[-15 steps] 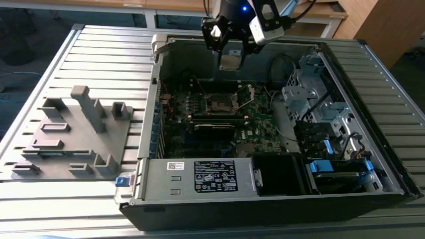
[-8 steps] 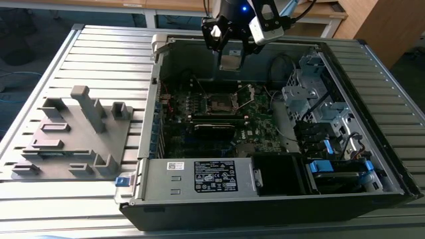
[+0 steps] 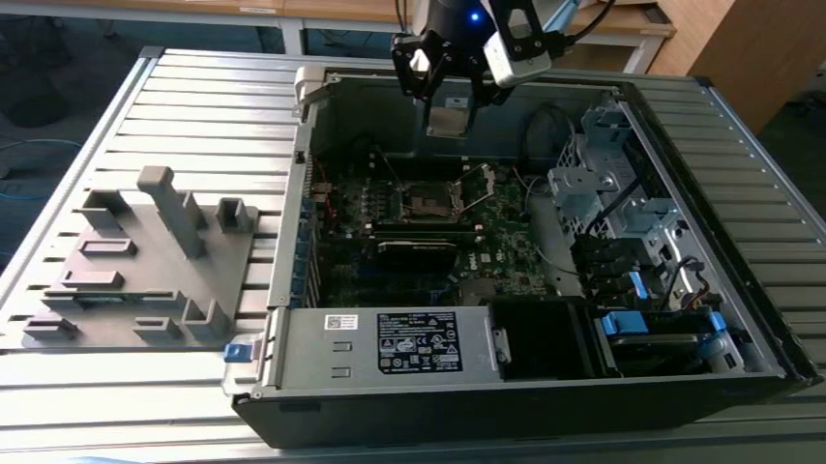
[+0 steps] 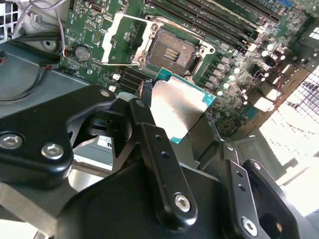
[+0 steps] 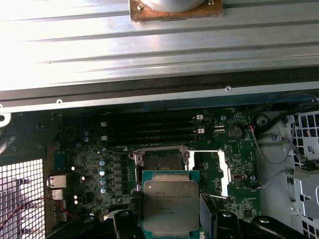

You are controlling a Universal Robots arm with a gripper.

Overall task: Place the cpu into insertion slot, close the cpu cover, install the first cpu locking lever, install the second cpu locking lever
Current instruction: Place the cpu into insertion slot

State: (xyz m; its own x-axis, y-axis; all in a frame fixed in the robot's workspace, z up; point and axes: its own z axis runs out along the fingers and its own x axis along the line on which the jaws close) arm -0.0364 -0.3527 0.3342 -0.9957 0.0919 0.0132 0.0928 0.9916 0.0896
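While the chip (image 4: 182,107) hangs pinched by its edges in the tool (image 4: 174,119), above the bare socket (image 4: 172,50) with the cover (image 4: 110,37) flipped open beside it, none of the four steps looks done.

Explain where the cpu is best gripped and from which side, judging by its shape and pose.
By two opposite thin edges, as the gripper holds the cpu now. It is a flat square, so its edges give parallel faces and its metal top stays clear. Probably come from above, away from the insertion slot, open beneath.
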